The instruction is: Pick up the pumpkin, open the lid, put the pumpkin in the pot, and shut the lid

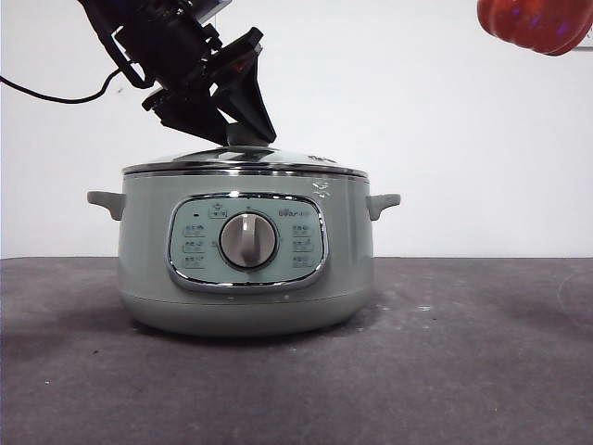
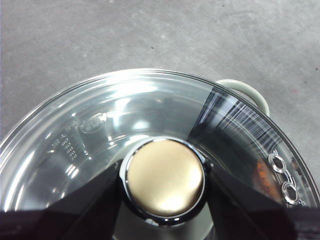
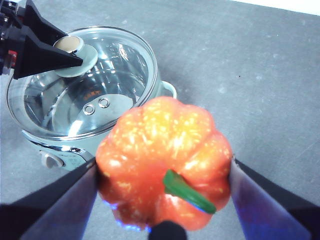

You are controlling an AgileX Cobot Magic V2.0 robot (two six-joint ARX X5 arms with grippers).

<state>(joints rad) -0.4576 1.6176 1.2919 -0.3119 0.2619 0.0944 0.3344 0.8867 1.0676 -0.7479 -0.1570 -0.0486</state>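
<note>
The sage-green pot (image 1: 246, 278) stands mid-table with its dial facing the front camera. The glass lid (image 1: 278, 159) sits on its rim. My left gripper (image 1: 239, 130) comes in from the upper left, its jaws closed on either side of the lid's knob (image 2: 165, 182). It also shows in the right wrist view (image 3: 67, 50), at the knob on the lid (image 3: 110, 75). My right gripper (image 3: 162, 170) is shut on the orange pumpkin (image 3: 160, 150) and holds it high in the air, off to one side of the pot (image 3: 65, 150). The pumpkin's underside shows in the front view's top right corner (image 1: 537, 23).
The dark grey table (image 1: 463, 371) stretches on both sides of the pot. The pot's side handles (image 1: 384, 202) stick out left and right. A black cable (image 1: 46, 95) hangs at the left behind the arm. A white wall stands behind.
</note>
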